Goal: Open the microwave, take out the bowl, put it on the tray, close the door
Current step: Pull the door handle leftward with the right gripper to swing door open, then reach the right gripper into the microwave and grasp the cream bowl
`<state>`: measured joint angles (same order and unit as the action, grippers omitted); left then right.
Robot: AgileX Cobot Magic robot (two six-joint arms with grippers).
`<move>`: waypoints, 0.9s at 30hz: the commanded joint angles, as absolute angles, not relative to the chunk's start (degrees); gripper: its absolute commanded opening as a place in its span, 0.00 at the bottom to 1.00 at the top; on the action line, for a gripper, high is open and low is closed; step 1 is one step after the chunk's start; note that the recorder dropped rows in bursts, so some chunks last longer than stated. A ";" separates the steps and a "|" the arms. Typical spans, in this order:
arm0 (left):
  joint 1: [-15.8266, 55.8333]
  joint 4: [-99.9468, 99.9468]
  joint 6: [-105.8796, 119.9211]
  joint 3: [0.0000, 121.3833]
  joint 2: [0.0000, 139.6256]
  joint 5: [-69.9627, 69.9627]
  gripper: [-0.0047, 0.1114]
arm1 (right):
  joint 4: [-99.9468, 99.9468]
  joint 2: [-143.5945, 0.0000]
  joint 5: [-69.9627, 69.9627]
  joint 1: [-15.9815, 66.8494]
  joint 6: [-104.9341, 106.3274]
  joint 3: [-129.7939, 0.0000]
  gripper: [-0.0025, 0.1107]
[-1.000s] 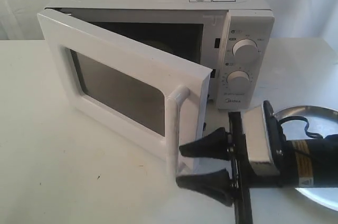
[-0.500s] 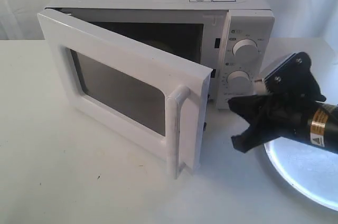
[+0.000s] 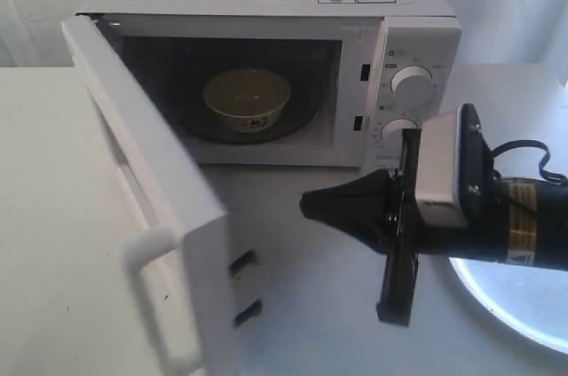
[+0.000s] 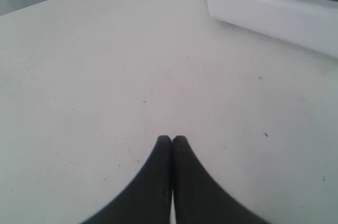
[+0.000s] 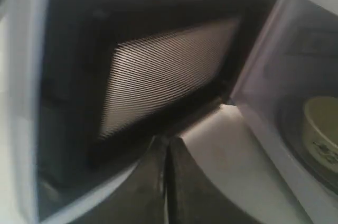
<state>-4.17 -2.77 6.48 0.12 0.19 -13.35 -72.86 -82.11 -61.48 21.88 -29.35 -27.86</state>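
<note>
The white microwave point(image 3: 399, 30) stands at the back with its door point(image 3: 146, 172) swung wide open, so the handle point(image 3: 146, 256) faces left. Inside on the turntable sits the cream bowl point(image 3: 247, 101), also visible in the right wrist view as the bowl point(image 5: 322, 123). My right gripper point(image 3: 306, 205) is shut and empty in front of the cavity, pointing at the door's black mesh inner side point(image 5: 163, 71). The silver tray point(image 3: 519, 305) lies under the right arm. My left gripper point(image 4: 172, 139) is shut over bare table near the door's outer frame point(image 4: 264, 12).
The two knobs point(image 3: 411, 82) sit on the microwave's right panel, just behind the right arm's wrist camera block point(image 3: 444, 168). White table point(image 3: 302, 305) spreads in front of the microwave. A white backdrop hangs behind.
The door has swung from half open to wide open, baring the bowl. My right gripper has turned, shut, and come left in front of the cavity.
</note>
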 commanded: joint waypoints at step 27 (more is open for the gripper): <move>-3.94 -2.55 6.23 0.00 0.00 -13.32 0.04 | -33.16 -120.80 -10.76 40.23 -1.85 -76.79 0.02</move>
<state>-4.17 -2.76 6.47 0.12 0.19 -13.39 -33.30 -123.47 -17.89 38.68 0.00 -77.13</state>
